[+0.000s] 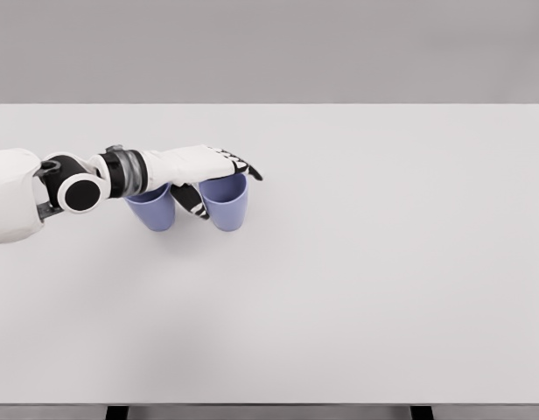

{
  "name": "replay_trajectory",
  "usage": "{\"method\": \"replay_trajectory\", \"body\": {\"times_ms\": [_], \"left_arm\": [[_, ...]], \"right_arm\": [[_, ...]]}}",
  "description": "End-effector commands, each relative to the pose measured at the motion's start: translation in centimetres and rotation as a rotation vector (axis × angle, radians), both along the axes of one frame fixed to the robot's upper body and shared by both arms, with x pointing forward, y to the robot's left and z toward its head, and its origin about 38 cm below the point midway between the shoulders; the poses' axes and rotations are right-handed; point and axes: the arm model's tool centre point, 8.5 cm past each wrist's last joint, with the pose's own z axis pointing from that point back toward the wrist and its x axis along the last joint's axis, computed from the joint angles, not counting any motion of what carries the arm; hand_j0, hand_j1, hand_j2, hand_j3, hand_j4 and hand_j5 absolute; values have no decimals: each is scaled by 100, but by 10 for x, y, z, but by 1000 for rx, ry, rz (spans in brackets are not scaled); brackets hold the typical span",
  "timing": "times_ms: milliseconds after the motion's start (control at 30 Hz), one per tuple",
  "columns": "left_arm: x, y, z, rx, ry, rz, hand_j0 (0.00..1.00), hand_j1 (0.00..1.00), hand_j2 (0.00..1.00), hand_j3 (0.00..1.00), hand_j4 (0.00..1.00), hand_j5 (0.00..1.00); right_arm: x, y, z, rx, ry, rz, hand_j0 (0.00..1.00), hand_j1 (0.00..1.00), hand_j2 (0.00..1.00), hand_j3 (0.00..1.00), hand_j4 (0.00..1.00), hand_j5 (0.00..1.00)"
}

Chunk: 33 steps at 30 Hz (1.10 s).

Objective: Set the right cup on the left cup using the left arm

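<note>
Two blue cups stand side by side, left cup (154,208) apart, right cup (227,204) grasped by the left robot hand (204,171).

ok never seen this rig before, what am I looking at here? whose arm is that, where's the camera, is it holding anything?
This is a simulator render, not a real photo. The camera sits on a humanoid robot's head and looks down at a white table. The white arm coming in from the left is the robot's own left arm; its five-finger left hand reaches over two blue cups. The left cup stands partly hidden under the wrist. The right cup stands upright just beside it, with the fingers stretched across its rim and the thumb down between the two cups. Whether the hand actually grips the right cup cannot be told from this view; both cups look to be standing on the table. The right arm is out of view.
</note>
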Motion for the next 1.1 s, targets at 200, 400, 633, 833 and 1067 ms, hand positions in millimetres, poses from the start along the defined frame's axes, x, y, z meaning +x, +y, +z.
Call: {"method": "replay_trajectory", "body": {"times_ms": [200,400,633,833,1067], "left_arm": [[-2,1,-1,-3,4,-5,48,48,48,48,48,48],[-9,-14,21,-55,3,-50,40,40,40,40,40,40],[-11,5,78,-39,-55,-57,40,40,40,40,40,40],[-14,16,117,-6,-48,-62,40,40,40,40,40,40],[-14,33,142,50,-41,-42,40,40,40,40,40,40]], "right_arm": [[1,0,0,1,-2,1,100,100,100,100,100,100],[1,0,0,1,-2,1,100,100,100,100,100,100],[1,0,0,1,-2,1,100,100,100,100,100,100],[1,0,0,1,-2,1,100,100,100,100,100,100],[1,0,0,1,-2,1,100,100,100,100,100,100]]}}
